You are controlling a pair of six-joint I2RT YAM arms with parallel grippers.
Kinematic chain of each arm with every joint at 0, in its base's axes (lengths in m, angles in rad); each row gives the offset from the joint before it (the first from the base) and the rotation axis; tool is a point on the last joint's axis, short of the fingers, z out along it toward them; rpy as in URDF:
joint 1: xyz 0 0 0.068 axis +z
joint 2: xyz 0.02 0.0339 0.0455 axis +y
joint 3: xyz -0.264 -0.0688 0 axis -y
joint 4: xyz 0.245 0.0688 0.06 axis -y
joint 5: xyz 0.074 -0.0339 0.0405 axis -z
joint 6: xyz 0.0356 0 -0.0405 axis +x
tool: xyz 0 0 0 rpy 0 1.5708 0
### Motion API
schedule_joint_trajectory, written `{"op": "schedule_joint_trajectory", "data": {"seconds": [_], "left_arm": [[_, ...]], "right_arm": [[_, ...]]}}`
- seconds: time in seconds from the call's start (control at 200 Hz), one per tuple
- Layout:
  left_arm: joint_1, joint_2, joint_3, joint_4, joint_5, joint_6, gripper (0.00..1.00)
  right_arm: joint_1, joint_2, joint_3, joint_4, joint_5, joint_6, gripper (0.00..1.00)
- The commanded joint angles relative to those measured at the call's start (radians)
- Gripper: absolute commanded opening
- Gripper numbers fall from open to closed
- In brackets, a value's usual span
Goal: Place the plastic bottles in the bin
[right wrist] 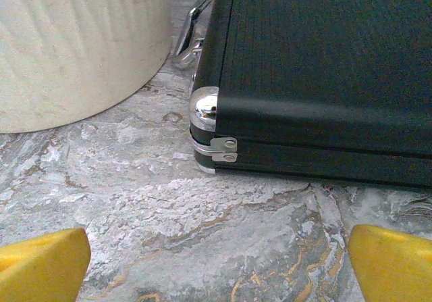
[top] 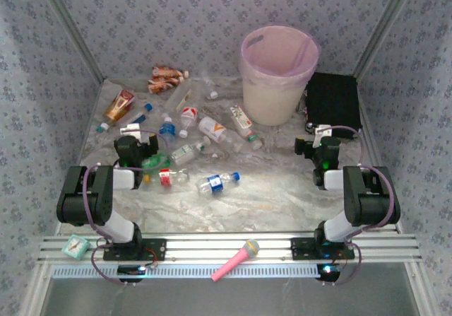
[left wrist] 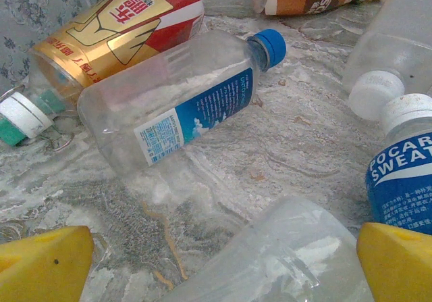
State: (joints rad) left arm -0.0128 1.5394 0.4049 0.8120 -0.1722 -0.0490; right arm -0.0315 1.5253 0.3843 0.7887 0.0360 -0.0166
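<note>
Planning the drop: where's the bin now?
Top view: the bin stands far back, right of centre, beside the black case, bottles lying to its left.

Top external: high, behind the arm bases, angled down and forward. Whole bench (top: 282, 196) in frame, bases along the bottom edge. Left wrist: low, very close to the bench, facing the plastic bottles (left wrist: 182, 106) that sit left of centre in the top view; yellow jaws in its lower corners. Right wrist: same low, close pose, facing the bin (right wrist: 74, 45) wall at upper left and the black box (right wrist: 324, 72) at right. Both sit upper right in the top view.
</note>
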Motion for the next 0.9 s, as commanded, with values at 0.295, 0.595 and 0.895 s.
{"op": "schedule_joint_trajectory", "data": {"seconds": [0.295, 0.595, 0.895], "left_arm": [[0.004, -0.134, 0.08, -0.209, -0.025, 0.002, 1.0], [-0.13, -0.527, 0.396, -0.962, -0.146, -0.04, 0.99], [-0.664, -0.399, 0.719, -1.618, 0.159, -0.06, 0.95]], "right_arm": [[-0.011, -0.131, 0.114, -0.268, 0.022, 0.018, 1.0], [0.01, -0.33, 0.406, -1.044, 0.036, 0.249, 1.0], [0.078, -0.387, 0.601, -1.54, -0.141, 0.286, 1.0]]}}
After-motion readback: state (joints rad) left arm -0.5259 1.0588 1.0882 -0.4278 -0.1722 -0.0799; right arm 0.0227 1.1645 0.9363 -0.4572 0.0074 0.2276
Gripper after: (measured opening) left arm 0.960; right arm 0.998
